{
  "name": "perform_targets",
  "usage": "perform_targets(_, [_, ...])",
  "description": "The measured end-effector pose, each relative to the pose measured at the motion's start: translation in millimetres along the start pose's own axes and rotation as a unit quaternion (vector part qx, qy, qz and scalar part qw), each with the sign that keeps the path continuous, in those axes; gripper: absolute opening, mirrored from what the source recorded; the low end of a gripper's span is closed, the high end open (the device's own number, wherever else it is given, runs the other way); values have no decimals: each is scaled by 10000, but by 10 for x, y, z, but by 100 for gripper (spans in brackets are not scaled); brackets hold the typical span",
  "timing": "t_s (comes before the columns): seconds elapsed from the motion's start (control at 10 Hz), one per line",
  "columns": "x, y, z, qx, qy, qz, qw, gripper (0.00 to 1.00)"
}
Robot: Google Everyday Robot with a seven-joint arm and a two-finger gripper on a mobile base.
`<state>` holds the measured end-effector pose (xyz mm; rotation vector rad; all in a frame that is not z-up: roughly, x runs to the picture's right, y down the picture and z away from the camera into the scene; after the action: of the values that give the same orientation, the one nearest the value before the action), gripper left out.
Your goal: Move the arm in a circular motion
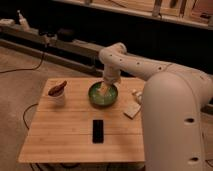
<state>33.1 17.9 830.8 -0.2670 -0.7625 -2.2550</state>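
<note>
My large glossy white arm (150, 70) reaches from the right foreground across the back of the wooden table (65, 135). Its thick near segment (172, 125) fills the right side and hides the table's right part. The small beige gripper (104, 89) points down over the green bowl (103, 95), well above its rim.
A white cup (57, 94) with a brown item in it stands at the table's left. A black phone (98, 130) lies flat near the middle front. Small white blocks (133, 107) lie right of the bowl, partly hidden by the arm. A dark shelf and cables run behind.
</note>
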Motion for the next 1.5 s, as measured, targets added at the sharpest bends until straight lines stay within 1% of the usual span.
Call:
perform_targets(0.1, [-125, -269, -53, 142, -19, -294, 9995, 80])
perform_targets(0.2, [-289, -459, -106, 246, -65, -518, 9983, 80])
perform_targets(0.3, [-434, -558, -128, 338, -115, -597, 9976, 80])
perform_targets(0.4, [-751, -597, -135, 443, -296, -560, 9970, 80])
perform_targets(0.5, [-1061, -562, -116, 506, -469, -422, 9967, 80])
perform_targets(0.6, [-1256, -528, -91, 532, -589, -304, 9964, 80])
perform_targets(0.7, [-1509, -451, -52, 517, -754, -63, 9958, 80])
perform_targets(0.8, [-1831, -299, -4, 465, -940, 303, 9940, 80])
perform_targets(0.9, [-2118, -140, 40, 400, -1075, 661, 9912, 80])
perform_targets(1.0, [-2329, 29, 59, 306, -1137, 983, 9882, 80])
perform_targets(1.1, [-2476, 236, 79, 178, -1103, 1327, 9848, 80])
perform_targets(1.2, [-2639, 525, 76, 41, -1002, 1775, 9790, 80])
perform_targets(1.3, [-2703, 752, 52, -44, -840, 2087, 9744, 80])
perform_targets(1.4, [-2712, 1022, 21, -113, -599, 2396, 9689, 80])
perform_targets(1.5, [-2585, 1268, -23, -151, -305, 2616, 9646, 80])
